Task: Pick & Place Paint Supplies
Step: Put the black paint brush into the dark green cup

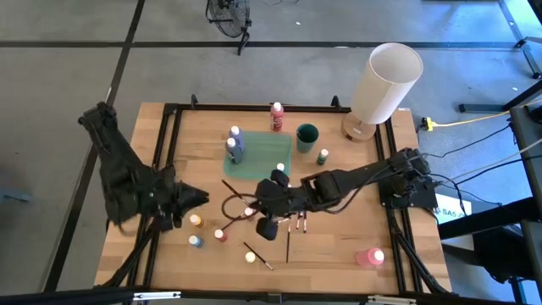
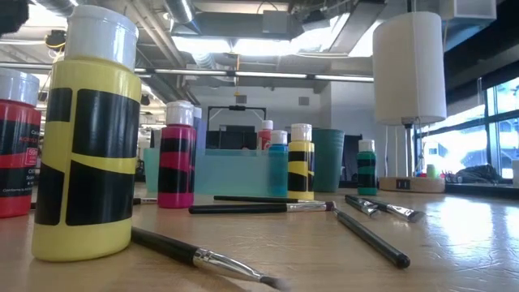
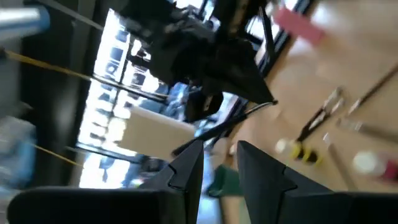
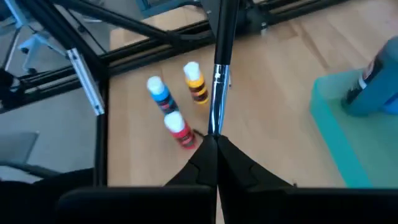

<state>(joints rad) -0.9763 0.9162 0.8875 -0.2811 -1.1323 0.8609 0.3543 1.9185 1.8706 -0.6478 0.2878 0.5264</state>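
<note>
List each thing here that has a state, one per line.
Right gripper: shut on a brush, over the table's middle.
Left gripper: partly open, empty, at the table's left edge.
Pink bottle: upright.
Green cup: upright.
Yellow bottle: upright, capped.

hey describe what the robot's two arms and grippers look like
Both arms are dark, nearly black, jointed and bulky. The left arm and right arm each end in a two-finger gripper. The left gripper has flat, angular black fingers; the right gripper tapers to a narrow point.
</note>
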